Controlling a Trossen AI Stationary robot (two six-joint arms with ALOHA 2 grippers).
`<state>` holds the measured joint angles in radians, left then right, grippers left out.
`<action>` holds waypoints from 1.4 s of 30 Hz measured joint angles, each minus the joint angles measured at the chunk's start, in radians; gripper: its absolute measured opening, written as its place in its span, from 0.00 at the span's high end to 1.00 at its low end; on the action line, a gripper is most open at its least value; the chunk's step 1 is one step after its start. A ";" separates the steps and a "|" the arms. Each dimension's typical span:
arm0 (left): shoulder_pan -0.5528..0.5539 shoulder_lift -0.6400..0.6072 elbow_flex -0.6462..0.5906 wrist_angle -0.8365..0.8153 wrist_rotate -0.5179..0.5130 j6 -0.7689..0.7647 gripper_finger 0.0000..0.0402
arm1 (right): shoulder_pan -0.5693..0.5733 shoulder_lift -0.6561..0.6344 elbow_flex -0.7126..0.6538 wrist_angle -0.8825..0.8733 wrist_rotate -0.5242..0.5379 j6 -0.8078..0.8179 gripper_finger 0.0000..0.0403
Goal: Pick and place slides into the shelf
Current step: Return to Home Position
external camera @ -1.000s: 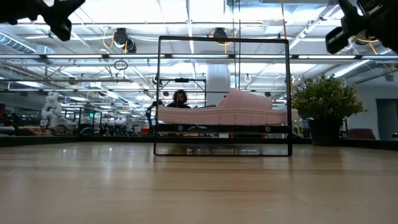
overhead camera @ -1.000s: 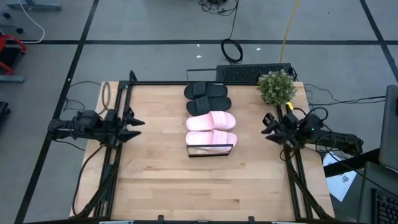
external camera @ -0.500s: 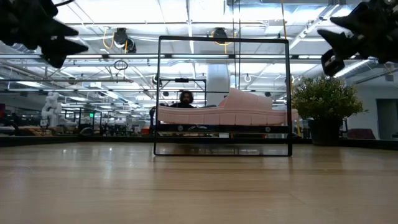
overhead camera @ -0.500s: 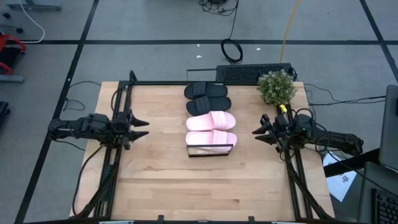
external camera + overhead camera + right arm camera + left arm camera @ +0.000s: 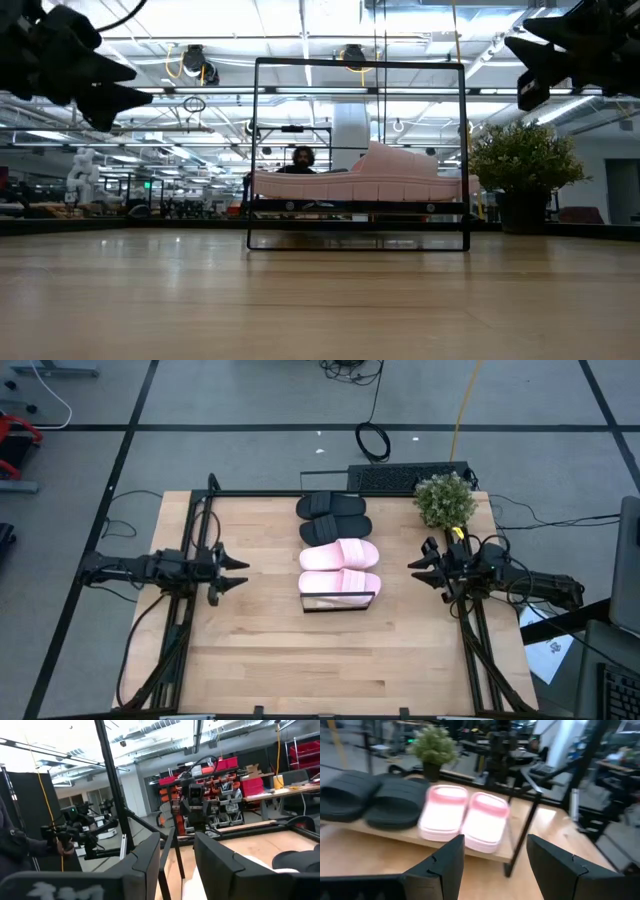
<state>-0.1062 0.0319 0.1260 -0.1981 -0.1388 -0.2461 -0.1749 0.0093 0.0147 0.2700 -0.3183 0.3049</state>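
Left claw (image 5: pixel 238 573) nearer the slides (image 5: pixel 340 555) now

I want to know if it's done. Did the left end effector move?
Yes. In the high view the left end effector has slid closer to the pink slides, which stayed put.

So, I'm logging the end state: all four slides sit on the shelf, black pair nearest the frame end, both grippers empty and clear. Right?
Not quite: the pink pair lies nearest the frame, with the black pair at the other end, as the high view shows. The rest holds: all four are on the shelf, and the left gripper and right gripper are empty and clear.
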 joint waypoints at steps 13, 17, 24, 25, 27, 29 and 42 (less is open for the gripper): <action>0.000 0.001 -0.115 0.226 0.055 0.044 0.48 | 0.000 0.000 0.000 -0.057 0.000 0.033 0.73; 0.000 0.001 -0.114 0.223 0.056 0.055 0.48 | 0.000 0.000 -0.001 -0.099 0.000 0.031 0.73; 0.000 0.002 -0.114 0.221 0.051 0.081 0.48 | 0.000 0.000 -0.001 -0.145 0.000 0.021 0.73; 0.000 0.002 -0.114 0.220 0.050 0.080 0.48 | 0.000 0.000 -0.001 -0.152 0.000 0.021 0.73; 0.000 0.002 -0.114 0.220 0.047 0.070 0.48 | 0.000 0.000 -0.001 -0.157 0.004 0.020 0.73; 0.000 0.007 -0.114 0.220 0.046 0.060 0.48 | 0.000 0.000 -0.001 -0.157 0.021 0.009 0.73; 0.000 0.048 -0.115 0.240 0.035 -0.042 0.48 | 0.000 0.000 -0.001 -0.213 0.186 -0.055 0.73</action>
<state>-0.1062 0.0795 0.0107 0.0418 -0.1043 -0.2881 -0.1753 0.0097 0.0139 0.0569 -0.1325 0.2502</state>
